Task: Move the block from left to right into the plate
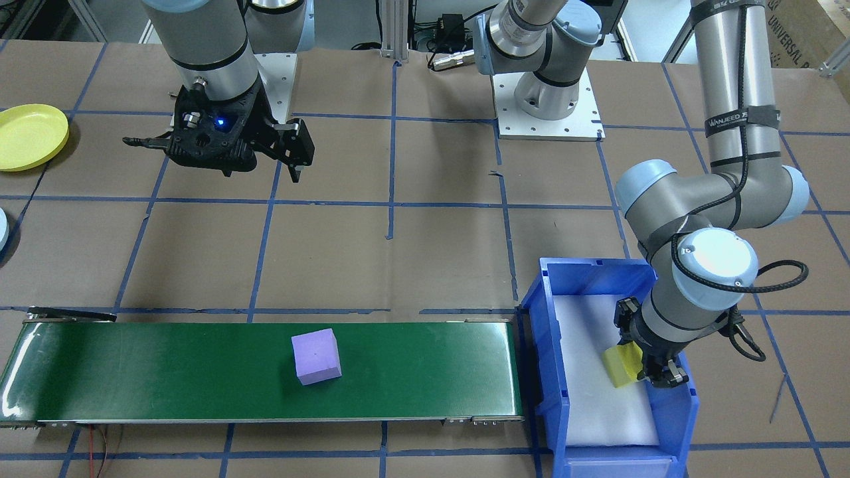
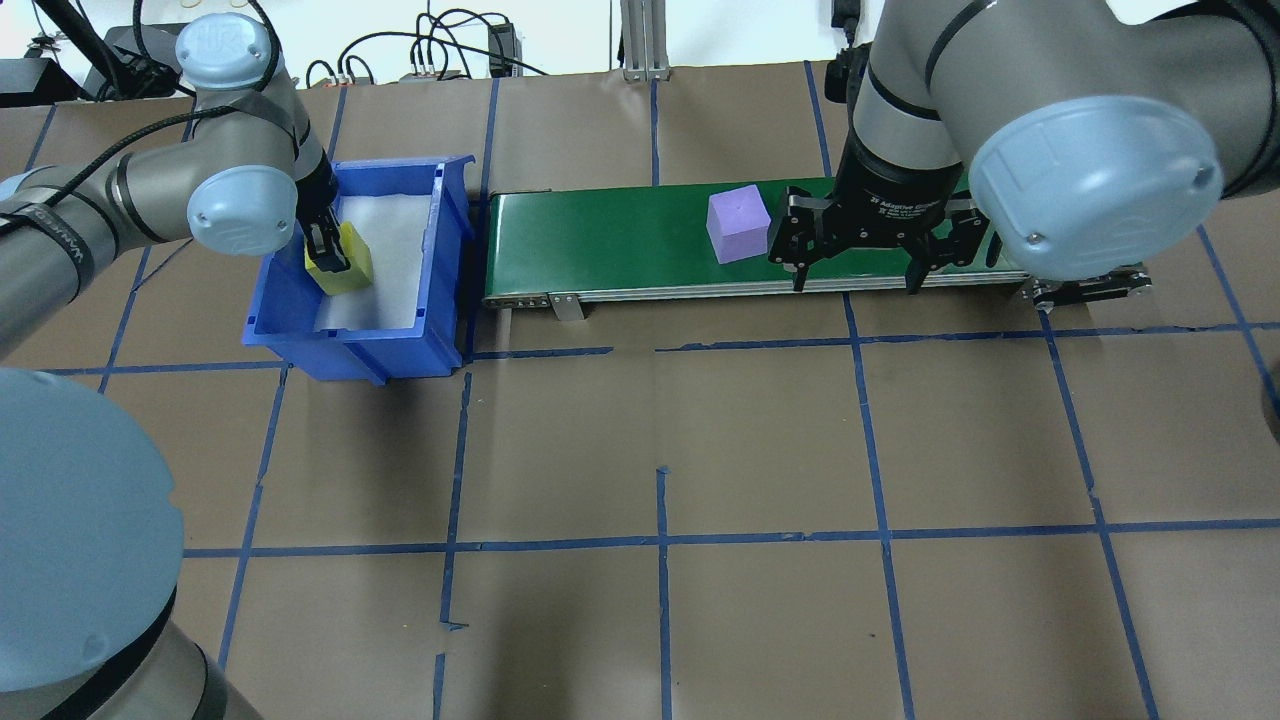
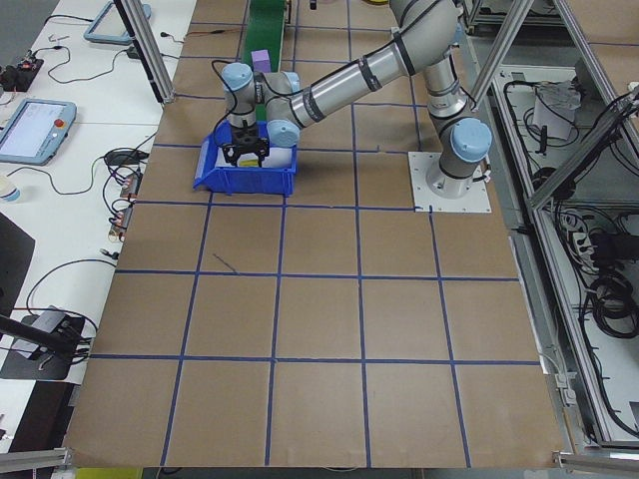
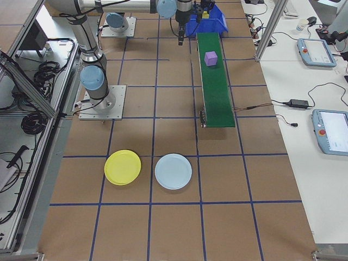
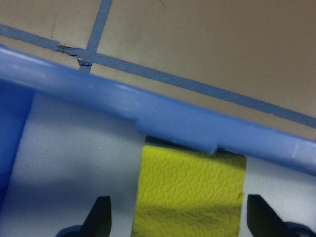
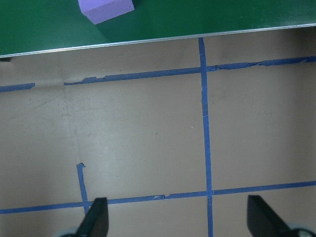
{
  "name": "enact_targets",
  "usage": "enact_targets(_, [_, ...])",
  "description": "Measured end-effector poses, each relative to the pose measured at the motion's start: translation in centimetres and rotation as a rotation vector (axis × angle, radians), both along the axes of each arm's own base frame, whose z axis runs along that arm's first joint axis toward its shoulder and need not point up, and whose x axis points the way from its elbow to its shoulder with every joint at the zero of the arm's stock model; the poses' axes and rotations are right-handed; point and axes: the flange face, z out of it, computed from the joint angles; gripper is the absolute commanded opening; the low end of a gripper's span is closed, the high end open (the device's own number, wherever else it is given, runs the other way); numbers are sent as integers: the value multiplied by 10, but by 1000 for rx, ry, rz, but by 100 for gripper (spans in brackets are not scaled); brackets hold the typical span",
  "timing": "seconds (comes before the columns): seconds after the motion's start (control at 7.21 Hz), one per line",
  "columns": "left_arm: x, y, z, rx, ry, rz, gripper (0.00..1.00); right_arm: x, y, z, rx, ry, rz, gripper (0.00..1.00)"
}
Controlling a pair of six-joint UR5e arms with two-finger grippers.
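Note:
A yellow block point(image 2: 350, 268) lies on the white lining of the blue bin point(image 2: 350, 350). My left gripper point(image 2: 328, 250) is lowered into the bin and stands open, its fingers point(image 5: 101, 215) on either side of the yellow block point(image 5: 192, 187) with small gaps. A purple block point(image 2: 738, 225) sits on the green conveyor belt point(image 2: 600, 240). My right gripper point(image 2: 855, 287) hangs open and empty over the table in front of the belt, just right of the purple block point(image 6: 106, 10). The yellow plate point(image 4: 122, 167) lies far off on the robot's right, also seen as the plate point(image 1: 30, 136).
A light blue plate point(image 4: 173, 171) lies beside the yellow one. The bin stands against the belt's left end. Brown paper with blue tape lines point(image 2: 660, 540) covers the table. Tablets and cables lie on the side bench point(image 4: 321, 54).

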Motion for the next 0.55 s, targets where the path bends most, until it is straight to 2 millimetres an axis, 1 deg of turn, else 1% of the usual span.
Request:
enact_targets(0.14, [0, -2, 5, -10, 0, 0, 11, 0, 0, 0, 0, 0, 0, 100])
enact_targets(0.28, [-1, -3, 16, -29, -9, -4, 12, 0, 0, 0, 0, 0, 0, 100])
enact_targets(0.42, [-4, -1, 39, -65, -25, -20, 7, 0, 0, 0, 0, 0, 0, 100])
enact_targets(0.55, [-12, 1, 71, -116, -28, -73, 5, 0, 0, 0, 0, 0, 0, 100])
